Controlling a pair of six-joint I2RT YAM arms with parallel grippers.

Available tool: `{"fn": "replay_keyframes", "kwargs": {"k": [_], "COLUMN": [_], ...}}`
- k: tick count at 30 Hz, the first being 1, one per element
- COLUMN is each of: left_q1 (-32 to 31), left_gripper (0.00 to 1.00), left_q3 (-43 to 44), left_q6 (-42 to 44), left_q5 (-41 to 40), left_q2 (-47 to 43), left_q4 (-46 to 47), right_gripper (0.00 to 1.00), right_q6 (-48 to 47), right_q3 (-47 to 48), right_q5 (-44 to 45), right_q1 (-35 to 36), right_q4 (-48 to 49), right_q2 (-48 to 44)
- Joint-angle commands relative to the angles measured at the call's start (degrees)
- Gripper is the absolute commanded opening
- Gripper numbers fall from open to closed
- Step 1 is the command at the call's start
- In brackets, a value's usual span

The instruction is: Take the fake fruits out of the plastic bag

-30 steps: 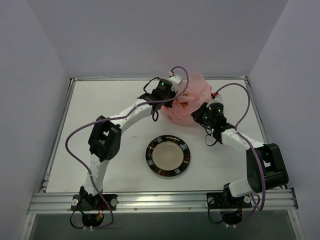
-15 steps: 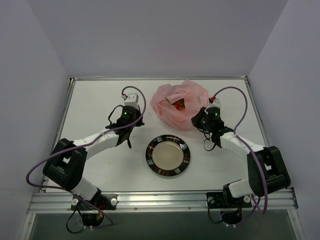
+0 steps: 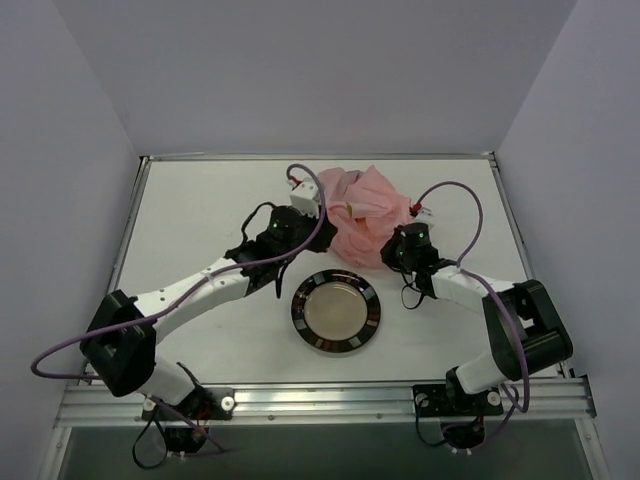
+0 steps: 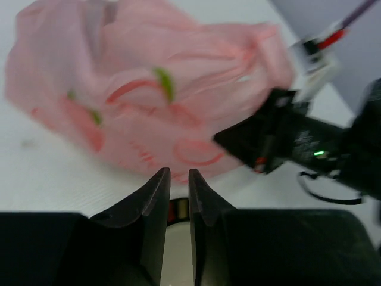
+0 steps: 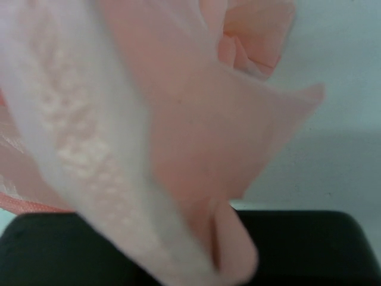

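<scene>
Black-rimmed plate (image 3: 299, 312) nearest me. Beyond its right rim my right gripper (image 3: 390, 248) clamps the plastic bag (image 3: 362, 210); beyond its left rim my left gripper (image 4: 179, 174) is barely parted, empty. Film light, limp, slippery: I judge a hem pinch best. Inside, fake fruits unseen.

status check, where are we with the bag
Left gripper barely open, empty, just short of plastic bag. Right gripper shut on bag edge. No fruit out yet. Nothing blocking.

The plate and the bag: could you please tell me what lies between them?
Nothing but a narrow strip of bare table separates the plate from the bag, as the top view shows.
</scene>
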Motion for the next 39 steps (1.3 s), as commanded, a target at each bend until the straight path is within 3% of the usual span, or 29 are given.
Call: {"fn": "replay_keyframes", "kwargs": {"k": [1, 5, 6, 10, 14, 19, 26, 28, 29, 30, 34, 39], "left_q1": [-3.41, -6.57, -6.93, -7.19, -7.19, -6.67, -4.66, -2.90, -2.02, -0.18, 4.57, 9.50], "left_gripper": [0.18, 0.63, 0.67, 0.75, 0.78, 0.80, 0.69, 0.55, 0.41, 0.06, 0.02, 0.02], "left_q3": [10.28, 20.30, 22.24, 33.56, 44.88, 55.20, 61.37, 61.54, 61.37, 60.93, 55.32, 36.08], "left_q6": [5.00, 11.75, 13.08, 19.06, 30.02, 36.99, 38.06, 36.22, 35.25, 33.68, 28.05, 14.45], "left_q5": [4.60, 1.97, 1.27, 1.00, -1.98, -7.43, -23.86, -25.28, -26.07, -26.42, -24.49, -20.72], "left_q2": [2.10, 10.70, 11.95, 18.54, 27.40, 34.45, 40.52, 41.14, 41.40, 41.32, 39.22, 30.43], "left_q4": [-4.38, -10.18, -11.58, -17.38, -27.55, -33.91, -32.69, -32.33, -32.42, -32.33, -31.02, -23.56], "right_gripper": [0.00, 0.00, 0.00, 0.00, 0.00, 0.00, 0.00, 0.00, 0.00, 0.00, 0.00, 0.00], "right_q6": [0.01, -0.43, -0.60, -0.69, -0.78, -0.43, -0.43, -0.34, -0.34, -0.34, -0.08, 1.41], "right_q3": [-1.23, -1.85, -1.85, -2.37, -2.64, -2.81, -3.60, -3.87, -4.13, -4.22, -4.75, -4.48], "right_q5": [1.52, -0.41, -0.85, -2.08, -3.40, -5.77, -6.12, -5.86, -5.77, -5.69, -4.64, -1.12], "right_q1": [0.25, 0.25, 0.16, 0.07, -0.28, -0.72, -1.42, -1.51, -1.51, -1.60, -1.77, -1.77], "right_q4": [2.15, 2.68, 2.86, 3.47, 3.91, 4.79, 4.79, 4.62, 4.62, 4.53, 4.27, 1.90], "right_q2": [-2.96, -4.19, -4.20, -4.20, -4.11, -4.28, -5.25, -5.69, -5.86, -6.04, -6.13, -4.64]}}
